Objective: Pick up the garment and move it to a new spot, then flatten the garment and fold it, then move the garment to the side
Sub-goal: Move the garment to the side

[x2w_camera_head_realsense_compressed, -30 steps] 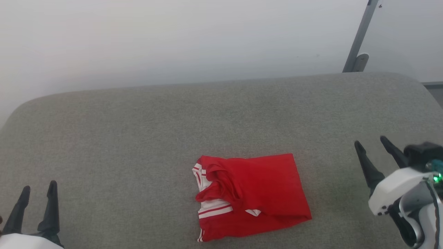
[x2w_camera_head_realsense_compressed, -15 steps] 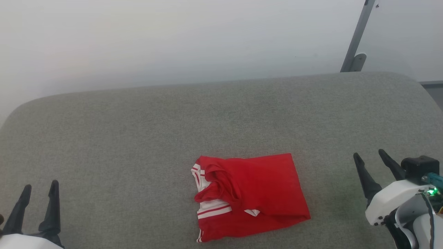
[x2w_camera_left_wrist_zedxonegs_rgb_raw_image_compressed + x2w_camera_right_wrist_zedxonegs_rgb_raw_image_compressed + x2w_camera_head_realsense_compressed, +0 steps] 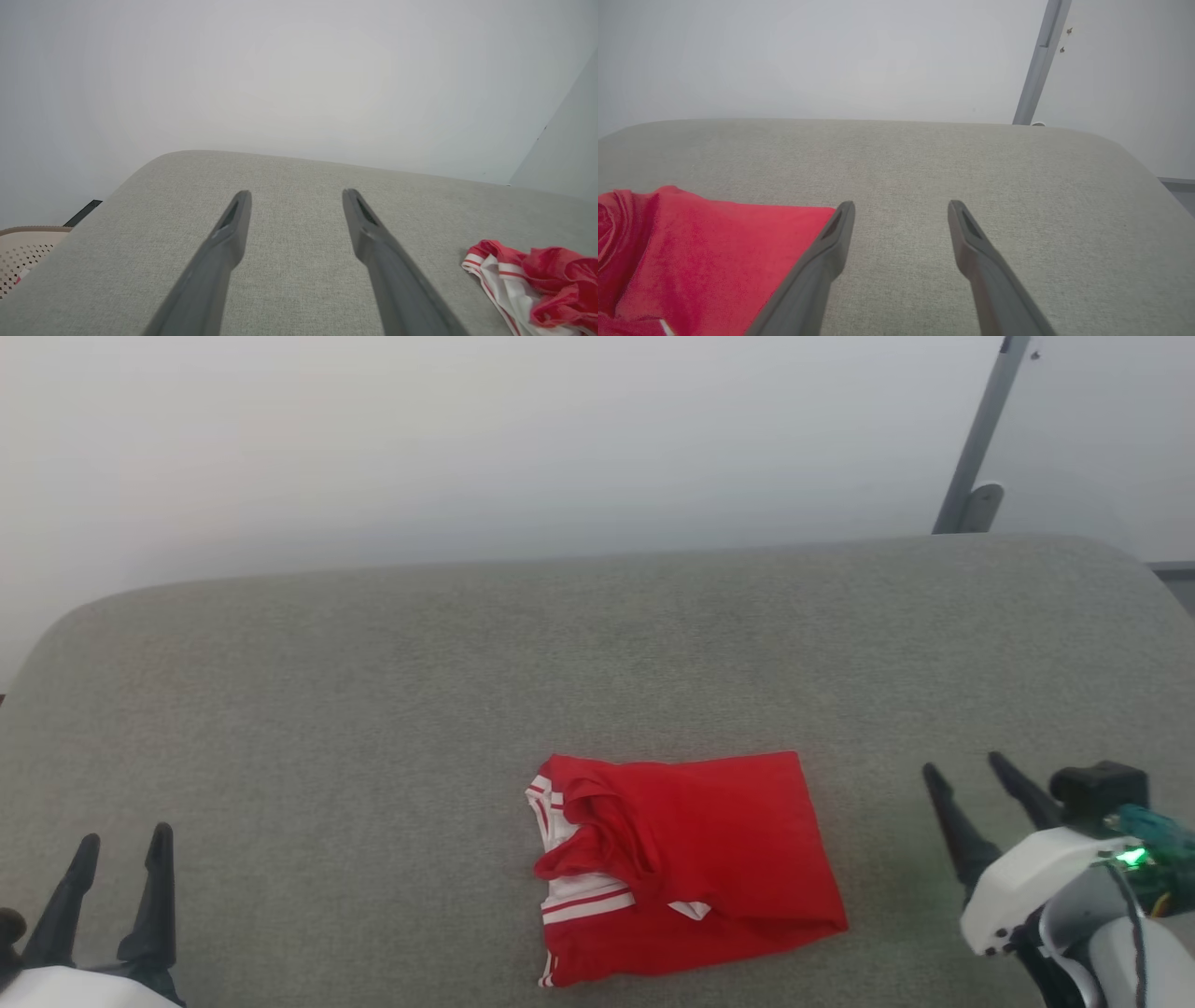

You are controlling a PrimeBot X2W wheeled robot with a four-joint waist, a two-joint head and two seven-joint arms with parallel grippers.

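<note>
1. Red garment [image 3: 686, 863] lies folded on the grey cushion [image 3: 373, 709], near its front edge
2. Left gripper [image 3: 126, 835] and right gripper [image 3: 963, 765] are spread, empty
3. For moving aside, all layers should be pinched together so the fold is kept
4. Long axis is laid left-right; striped trim is pointed left

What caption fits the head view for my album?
Folded red garment on grey cushion, open left gripper and open right gripper either side, not touching.

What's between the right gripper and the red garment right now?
Nothing but bare grey cushion: in the head view a plain stretch of it separates the open right gripper from the garment.
</note>
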